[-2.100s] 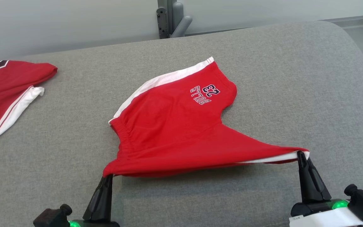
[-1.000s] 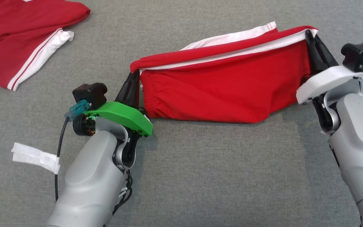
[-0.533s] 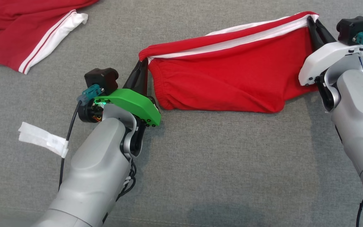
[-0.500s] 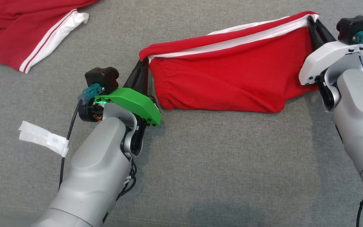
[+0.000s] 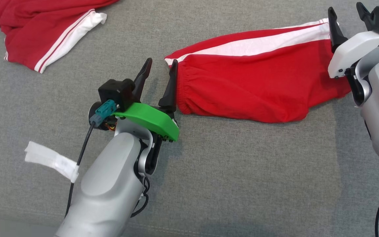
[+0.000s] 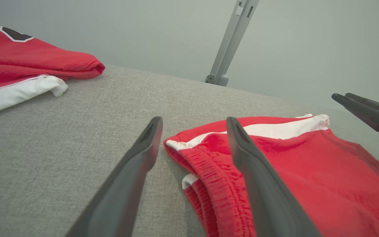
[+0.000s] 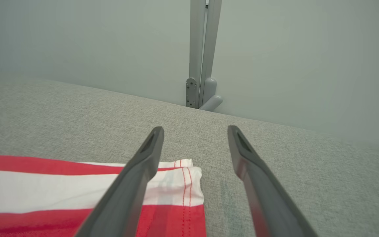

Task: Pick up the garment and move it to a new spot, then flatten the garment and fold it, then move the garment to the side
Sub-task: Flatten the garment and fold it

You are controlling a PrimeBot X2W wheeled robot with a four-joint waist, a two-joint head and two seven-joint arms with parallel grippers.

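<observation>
Item 1, left gripper (image 5: 161,63): jaws spread wide, gripping nothing; green wrist cover (image 5: 146,120) behind the fingers.

Item 2, right gripper (image 5: 345,9): jaws likewise spread, empty.

Item 3, garment (image 5: 252,85): red shorts, folded over, lying on grey upholstery (image 5: 242,171), stretched out between the two grippers. Elastic waistband (image 5: 184,89) just beside the left gripper's inner finger, its corner seen between both fingers in the left wrist view; contact not determinable. White side stripe (image 5: 268,44) along the edge far from both wrists. Hem corner (image 7: 184,177) beneath and just beside one finger of the right gripper in the right wrist view.

Item 4, second red garment (image 5: 44,33): white trim, well apart, beyond and outward of the left gripper.

Item 5, white tape tag (image 5: 49,159): on the left arm's cable.
</observation>
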